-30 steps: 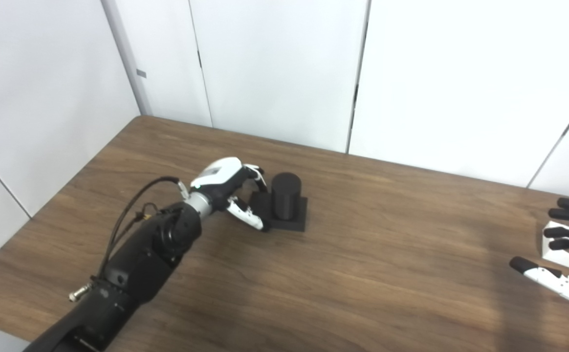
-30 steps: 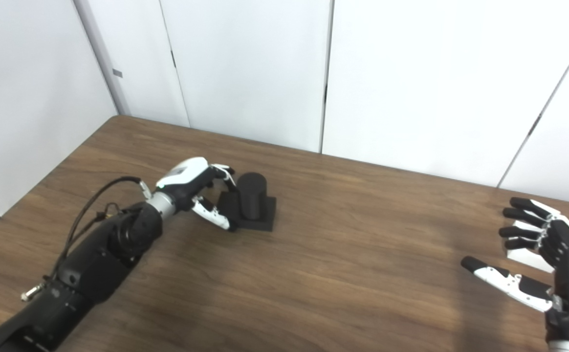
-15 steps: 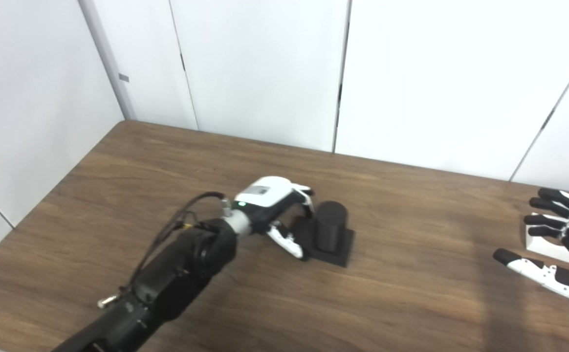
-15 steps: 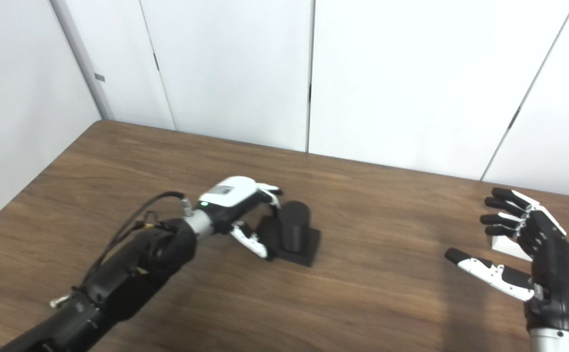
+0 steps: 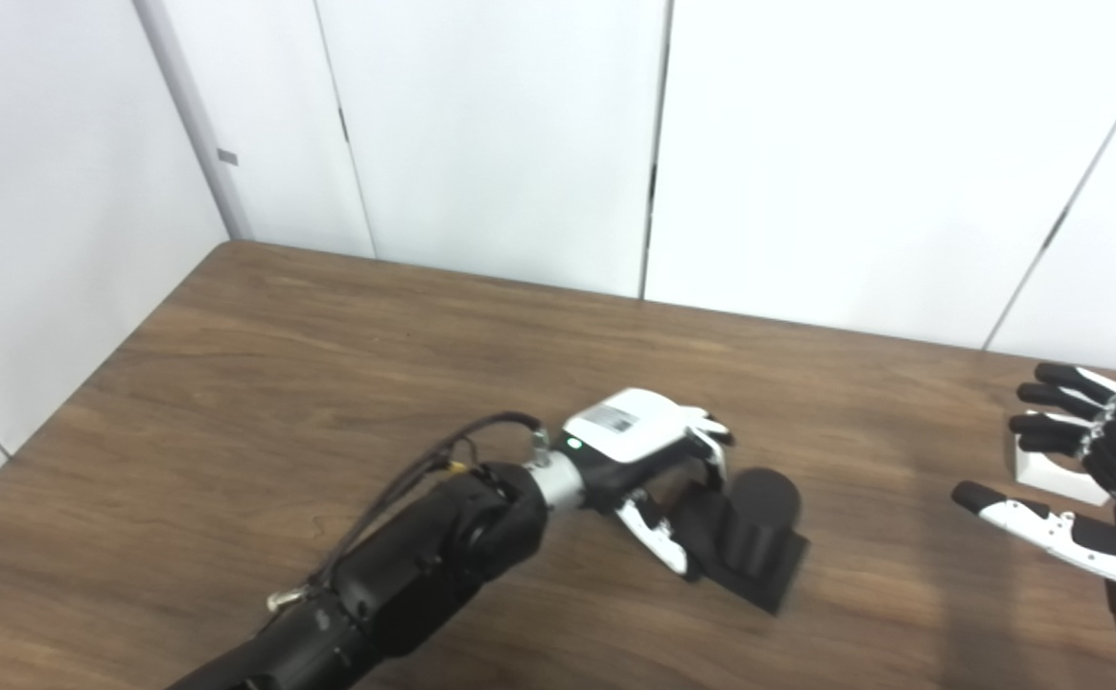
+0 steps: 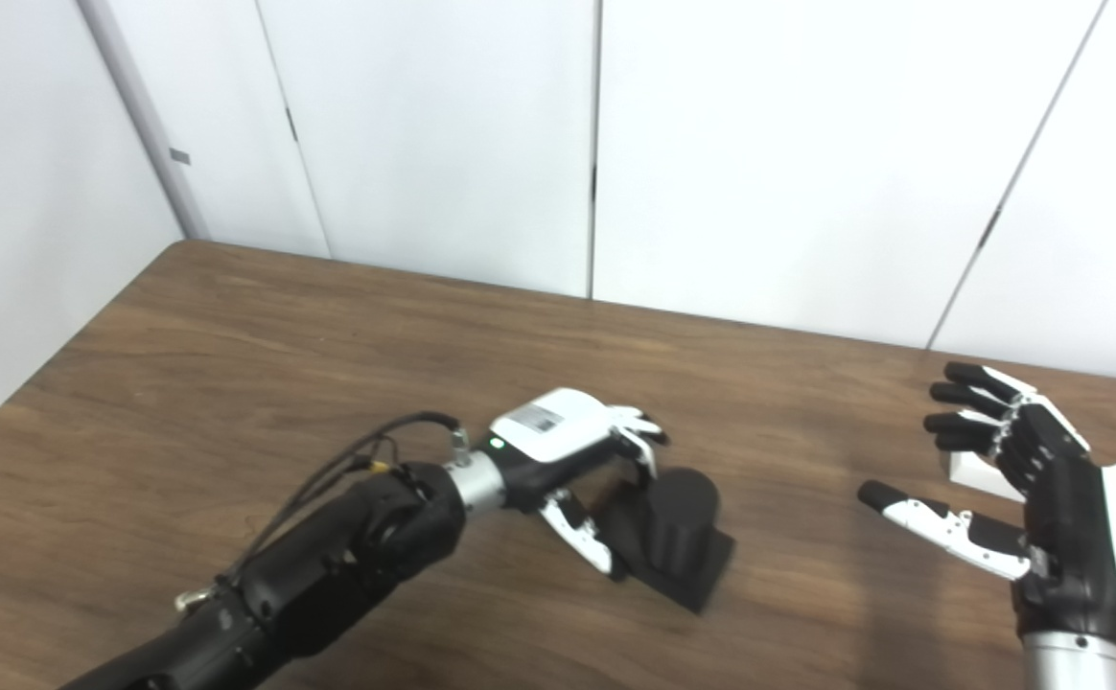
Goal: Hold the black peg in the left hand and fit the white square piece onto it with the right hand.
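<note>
The black peg (image 5: 755, 537), a short round post on a flat square base, now sits turned clockwise compared with a second ago, still upright with its base level. It has also travelled away from the middle of the view, from just below centre to roughly 4 to 5 o'clock of centre; part of that shift is the head cameras turning, since the wall panels slide too, but the peg's turn is its own. The left hand (image 5: 659, 470) has moved with it, fingers curled over the base's left edge and thumb tucked beneath, so it is closed on the peg and appears to be lifting or dragging it rightward. I judge the pick-up of the peg to be under way, not finished, as the base still seems to touch the wood.

The white square piece (image 5: 1047, 470) lies at 3 o'clock near the desk's right edge, partly hidden behind the right hand (image 6: 1028, 498). That hand hovers beside it with fingers spread wide and thumb out, holding nothing. Its pose looks almost unchanged over the last second, so the grasp of the white piece has yet to begin.
</note>
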Motion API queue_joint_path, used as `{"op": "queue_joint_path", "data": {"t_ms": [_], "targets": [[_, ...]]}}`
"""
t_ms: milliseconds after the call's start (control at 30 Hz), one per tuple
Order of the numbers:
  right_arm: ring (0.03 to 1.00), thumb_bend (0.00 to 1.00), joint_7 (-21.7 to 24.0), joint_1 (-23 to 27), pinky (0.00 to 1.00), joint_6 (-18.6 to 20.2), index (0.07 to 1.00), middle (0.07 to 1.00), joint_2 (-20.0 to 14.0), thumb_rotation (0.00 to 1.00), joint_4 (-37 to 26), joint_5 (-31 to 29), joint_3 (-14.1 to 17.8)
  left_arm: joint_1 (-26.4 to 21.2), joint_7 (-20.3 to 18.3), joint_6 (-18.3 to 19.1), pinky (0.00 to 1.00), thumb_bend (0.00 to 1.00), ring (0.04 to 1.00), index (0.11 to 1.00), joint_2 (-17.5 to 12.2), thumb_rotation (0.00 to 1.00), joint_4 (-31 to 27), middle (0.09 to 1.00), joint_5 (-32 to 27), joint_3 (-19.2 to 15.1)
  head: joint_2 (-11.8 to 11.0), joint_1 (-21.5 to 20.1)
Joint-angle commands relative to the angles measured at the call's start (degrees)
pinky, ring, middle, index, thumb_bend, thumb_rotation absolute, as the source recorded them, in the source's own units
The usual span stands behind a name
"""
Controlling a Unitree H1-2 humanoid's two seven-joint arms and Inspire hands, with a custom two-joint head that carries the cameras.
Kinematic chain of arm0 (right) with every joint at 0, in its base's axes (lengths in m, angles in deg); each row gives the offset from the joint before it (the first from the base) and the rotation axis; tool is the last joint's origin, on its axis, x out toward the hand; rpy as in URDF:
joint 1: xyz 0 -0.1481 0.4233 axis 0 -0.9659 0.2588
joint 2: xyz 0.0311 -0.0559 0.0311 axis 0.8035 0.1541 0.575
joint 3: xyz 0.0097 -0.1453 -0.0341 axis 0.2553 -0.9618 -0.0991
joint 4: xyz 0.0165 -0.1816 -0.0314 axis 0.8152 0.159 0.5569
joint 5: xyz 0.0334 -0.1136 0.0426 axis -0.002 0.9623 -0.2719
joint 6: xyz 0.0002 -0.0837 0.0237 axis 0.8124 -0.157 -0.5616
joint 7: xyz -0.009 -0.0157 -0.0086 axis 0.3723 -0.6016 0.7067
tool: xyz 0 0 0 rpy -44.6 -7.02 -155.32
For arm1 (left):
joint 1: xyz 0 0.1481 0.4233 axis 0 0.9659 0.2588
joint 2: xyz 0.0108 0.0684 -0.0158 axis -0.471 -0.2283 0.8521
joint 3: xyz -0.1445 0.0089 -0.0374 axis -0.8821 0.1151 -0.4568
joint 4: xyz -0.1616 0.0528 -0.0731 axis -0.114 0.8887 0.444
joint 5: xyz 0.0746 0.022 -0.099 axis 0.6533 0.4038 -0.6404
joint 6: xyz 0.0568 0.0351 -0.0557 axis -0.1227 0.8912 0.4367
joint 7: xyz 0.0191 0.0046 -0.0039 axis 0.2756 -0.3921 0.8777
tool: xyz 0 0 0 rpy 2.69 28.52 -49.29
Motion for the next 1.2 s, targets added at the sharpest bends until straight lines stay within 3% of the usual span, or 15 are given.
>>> {"op": "queue_joint_path", "data": {"t_ms": [0,200,300,633,733,800,933,1167], "targets": [[0.605,0.53,-0.22,1.33,0.58,-2.54,0.712,0.685,-1.11,0.12,-0.91,0.46,0.45,1.33,-3.78,-0.46,0.78,0.52,0.944,0.49,-1.56,0.08,4.53,0.888,5.01,3.65,0.12,-0.21],[0.605,0.55,-0.46,1.6,0.59,-3.11,0.712,0.678,-1.39,0.19,-0.25,0.28,0.67,0.87,-2.82,-2.14,0.76,0.52,0.935,0.488,-2.01,0.08,5.71,0.876,6.28,4.79,0.67,-2.08],[0.606,0.55,-0.52,1.99,0.57,-4.18,0.707,0.675,-1.65,0.16,0.3,0.23,0.65,0.76,-3.59,-1.86,0.76,0.52,0.927,0.489,-2.88,0.08,4.38,0.872,6.32,4.65,1.06,-4.72],[0.591,0.61,0.09,4.51,0.53,-3.63,0.696,0.667,-3.81,0.26,0.03,2.74,0.43,0.79,-4.13,-3.13,0.8,0.52,0.919,0.491,-6.66,0.08,2.15,0.882,7.92,5.11,0.2,-13.9],[0.595,0.62,2.01,6.17,0.5,-0.32,0.703,0.677,-5.47,0.22,-0.91,2.05,0.19,1.46,-3.98,-3.41,0.8,0.52,0.911,0.491,-7.56,0.08,1.29,0.877,7.12,4.35,-0.3,-18.11],[0.622,0.61,5.91,7.32,0.52,3.91,0.742,0.723,-9.05,0.21,-1.79,2.66,-1.0,1.96,-3.68,-3.91,0.79,0.52,0.904,0.49,-8.21,0.08,0.81,0.871,6.65,3.8,-0.83,-20.62],[0.66,0.7,9.7,8.8,0.53,8.33,0.808,0.809,-13.4,0.17,-2.18,6.41,-3.51,2.93,-3.9,-4.67,0.79,0.52,0.902,0.491,-9.35,0.07,-0.17,0.871,5.64,2.51,-2.0,-26.49],[0.681,0.75,10.17,10.92,0.54,13.25,0.786,0.794,-15.87,0.12,-1.89,21.69,-8.49,4.07,-3.81,-5.86,0.78,0.52,0.89,0.491,-10.97,0.07,-1.36,0.869,5.31,0.97,-4.22,-33.65]]}}
